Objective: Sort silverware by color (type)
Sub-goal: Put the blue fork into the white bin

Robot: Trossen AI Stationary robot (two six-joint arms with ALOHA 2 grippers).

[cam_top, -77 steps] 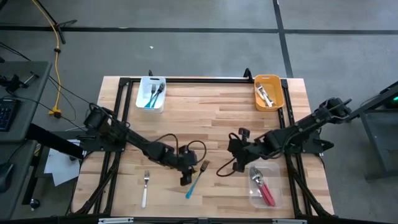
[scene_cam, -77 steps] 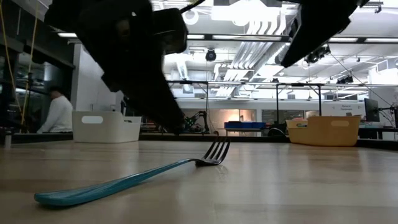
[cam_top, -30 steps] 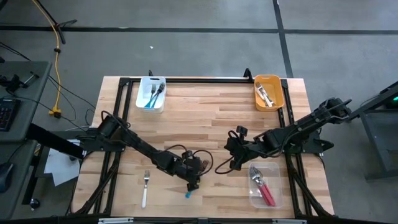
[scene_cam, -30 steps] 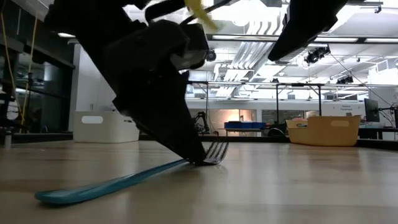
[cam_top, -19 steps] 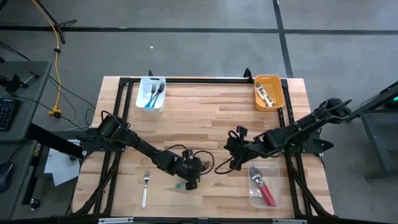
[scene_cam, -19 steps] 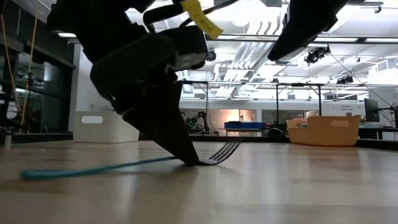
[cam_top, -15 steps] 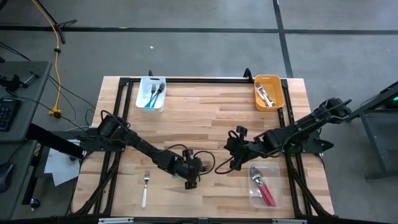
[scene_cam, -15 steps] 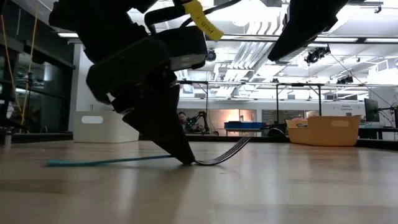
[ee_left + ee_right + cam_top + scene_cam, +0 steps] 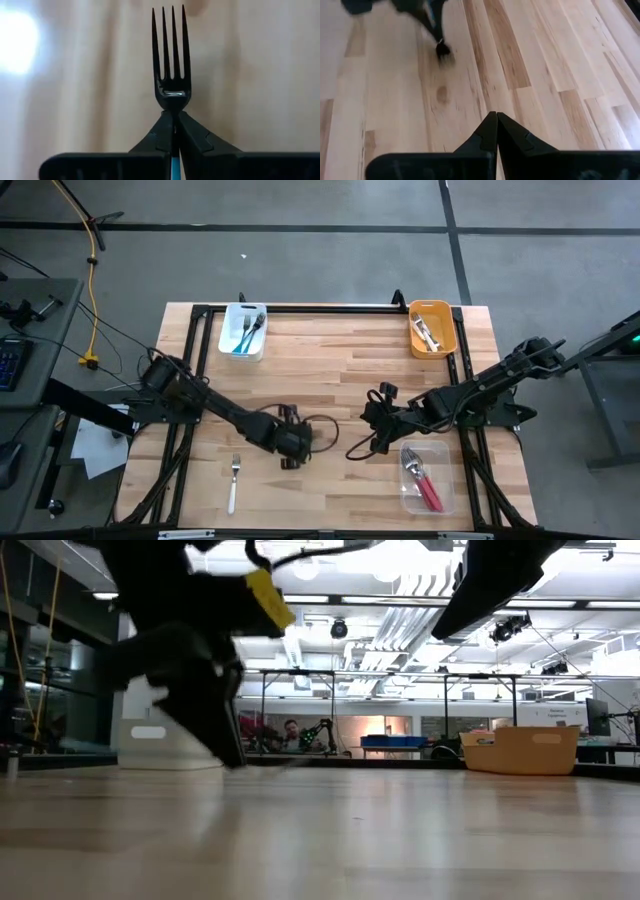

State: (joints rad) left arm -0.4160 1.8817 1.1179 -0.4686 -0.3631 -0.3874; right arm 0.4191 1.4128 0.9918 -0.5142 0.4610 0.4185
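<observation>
A teal-handled fork (image 9: 172,60) sits in my left gripper (image 9: 173,116), which is shut on it near the table's middle (image 9: 290,458); the tines point away from the wrist. In the low view this gripper (image 9: 225,745) is a dark blur. Another fork, white-handled (image 9: 233,480), lies flat on the table near the front left. My right gripper (image 9: 493,116) is shut with nothing in it and hovers right of centre (image 9: 368,412). My left gripper pinches the fork's neck (image 9: 172,106), just behind the tines, between its two fingertips. The fingers lie along the fork, and a strip of the teal handle (image 9: 173,167) shows between them, running back toward the wrist. The tines stick out beyond the fingertips.
A white bin (image 9: 243,330) with teal forks stands at the far left and an orange bin (image 9: 432,328) with white-handled forks at the far right. A clear bin (image 9: 425,480) with red-handled forks is near the front right. A black frame (image 9: 300,308) edges the table.
My left gripper has shut on the teal fork's neck. The fork's handle first swung across the table toward the left while the tines stayed at the fingertips. Then the gripper went up and toward the table's left and far edges with the fork.
</observation>
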